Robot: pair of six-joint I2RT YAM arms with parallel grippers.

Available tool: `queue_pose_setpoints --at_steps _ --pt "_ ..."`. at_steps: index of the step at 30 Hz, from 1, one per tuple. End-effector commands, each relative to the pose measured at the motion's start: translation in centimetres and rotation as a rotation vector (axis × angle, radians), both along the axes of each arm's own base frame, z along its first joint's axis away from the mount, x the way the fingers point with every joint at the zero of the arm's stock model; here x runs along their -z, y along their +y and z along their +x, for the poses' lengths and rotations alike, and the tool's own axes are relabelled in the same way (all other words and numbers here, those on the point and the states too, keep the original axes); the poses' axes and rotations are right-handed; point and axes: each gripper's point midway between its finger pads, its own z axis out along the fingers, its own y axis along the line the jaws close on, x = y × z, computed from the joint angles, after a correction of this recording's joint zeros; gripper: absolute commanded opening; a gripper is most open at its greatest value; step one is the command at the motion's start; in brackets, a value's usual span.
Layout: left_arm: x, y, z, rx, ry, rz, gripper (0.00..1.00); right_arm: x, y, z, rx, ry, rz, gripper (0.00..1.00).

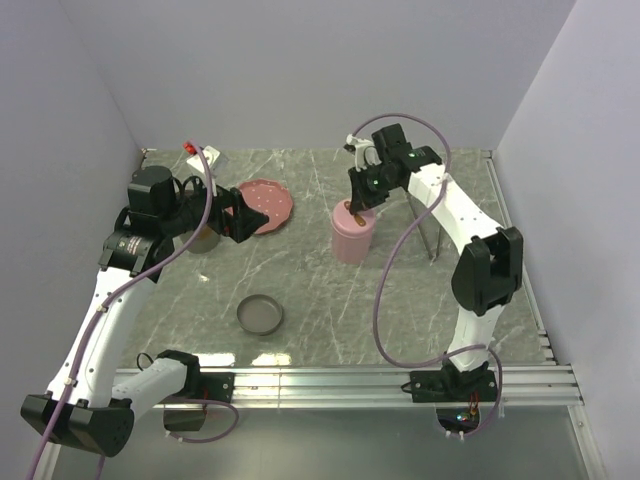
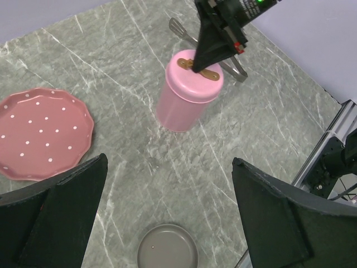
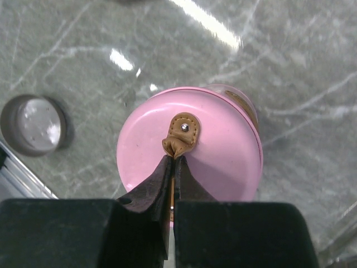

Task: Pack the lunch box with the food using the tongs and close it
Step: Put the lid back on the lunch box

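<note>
The pink round lunch box stands mid-table, and its lid lies on top, a little off-centre. My right gripper is shut on the lid's tan leather strap, coming down from above. The tongs lie on the table just right of the box, with one end visible behind it. My left gripper hangs open and empty over bare table, left of the box. No food shows on the pink dotted plate.
A shallow grey round dish sits near the front, below my left gripper. A small red and white part sits on my left arm's wrist. Metal rails run along the right and front edges.
</note>
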Motion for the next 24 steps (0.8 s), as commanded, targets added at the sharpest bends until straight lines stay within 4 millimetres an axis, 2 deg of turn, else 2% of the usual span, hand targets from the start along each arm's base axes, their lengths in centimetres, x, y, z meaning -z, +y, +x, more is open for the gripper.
queue_pose_setpoints --at_steps 1,4,7,11,12,15,16,17,19,21,24 --pt "-0.7 -0.2 -0.6 0.033 -0.032 -0.003 0.99 4.5 -5.3 -5.7 0.002 0.241 -0.192 0.0" --pt "-0.9 0.0 -0.8 0.032 -0.054 0.0 0.99 4.3 -5.9 -7.0 -0.012 0.235 -0.199 0.0" --pt "-1.7 0.1 -1.1 0.025 -0.093 -0.009 0.99 4.1 -6.5 -7.4 -0.001 0.209 -0.202 0.05" --pt "-1.7 0.0 -1.3 0.032 -0.081 -0.01 0.99 3.3 -6.1 -7.4 -0.006 0.193 -0.176 0.26" --pt "-1.6 0.0 -1.6 0.037 -0.067 -0.007 0.99 2.7 -6.0 -7.1 -0.001 0.173 -0.164 0.35" --pt "-2.0 0.0 -1.9 0.035 -0.07 -0.021 0.99 1.4 -5.9 -6.7 0.007 0.13 -0.15 0.45" --pt "-2.1 -0.1 -2.1 0.042 -0.076 -0.029 0.99 0.6 -5.8 -6.5 0.01 0.105 -0.143 0.52" --pt "-2.7 -0.1 -2.5 0.044 -0.103 -0.041 0.99 0.0 -5.9 -6.2 0.016 0.082 -0.141 0.55" --pt "-2.6 -0.2 -2.7 0.042 -0.093 -0.06 0.99 -1.4 -5.9 -5.9 0.022 0.036 -0.135 0.63" --pt "-2.7 -0.1 -2.9 0.035 -0.081 -0.072 0.99 -2.4 -6.2 -5.5 0.027 -0.001 -0.141 0.66" --pt "-3.4 0.2 -2.9 0.0 -0.065 -0.121 0.99 -5.2 -6.2 -5.2 0.018 -0.093 -0.116 0.73"
